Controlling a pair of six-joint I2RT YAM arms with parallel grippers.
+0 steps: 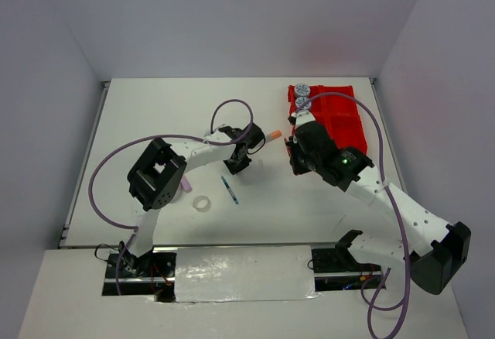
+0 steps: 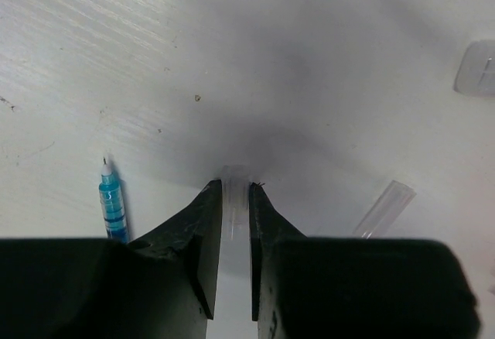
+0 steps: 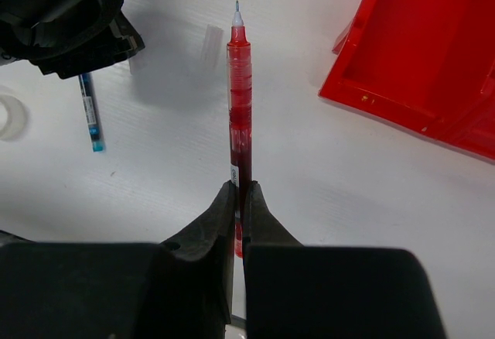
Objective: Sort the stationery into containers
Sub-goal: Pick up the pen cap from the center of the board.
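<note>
Grip: right claw (image 3: 239, 190) pinches red pen (image 3: 239, 91) beside red tray (image 3: 418, 37), carry it level over a compartment; left claw (image 2: 234, 192) pinches clear stick (image 2: 233, 176).

My right claw (image 3: 240, 192) is clamped on the red pen (image 3: 240, 99), which reaches forward, so the corridor ahead is narrow. The black body of my left arm (image 3: 69, 14) stands near the pen's tip on the left, and the wall of the red tray (image 3: 433, 60) closes the right side. The orange-capped stick (image 1: 272, 134) lies between both claws. Nearer to me, the blue pen (image 1: 230, 190) and the clear tape ring (image 1: 202, 203) lie in the way. The far left tabletop (image 1: 155, 107) gives wide room.
</note>
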